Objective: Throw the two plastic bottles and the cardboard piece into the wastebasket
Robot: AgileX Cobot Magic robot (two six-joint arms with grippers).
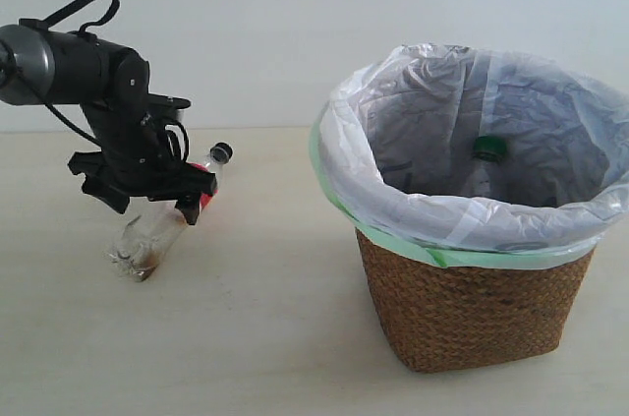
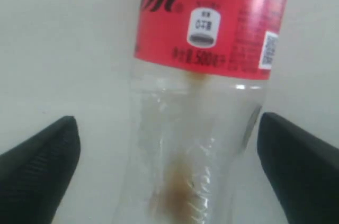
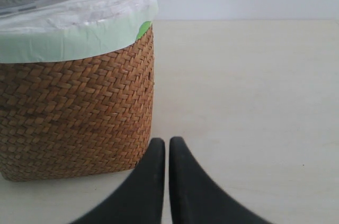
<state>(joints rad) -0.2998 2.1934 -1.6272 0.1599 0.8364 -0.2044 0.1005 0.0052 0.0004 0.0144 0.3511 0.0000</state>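
The green-capped clear plastic bottle (image 1: 488, 148) lies inside the bag-lined brown woven wastebasket (image 1: 472, 308), right of frame. At left, the left hand (image 2: 169, 128) gapes wide astride the red-labelled clear bottle (image 1: 157, 239) on the table (image 1: 295, 337). The right hand (image 3: 167, 147) is closed, empty. I see no cardboard.

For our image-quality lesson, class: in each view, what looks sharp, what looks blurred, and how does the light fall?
Exterior view: soft, even light, faint shadow under the wastebasket. Left wrist view: the red-label bottle is close, its print slightly blurred, one small glint below the label; the left gripper's fingers soft-edged. Right wrist view: weave crisp, the right gripper's fingers blurred.
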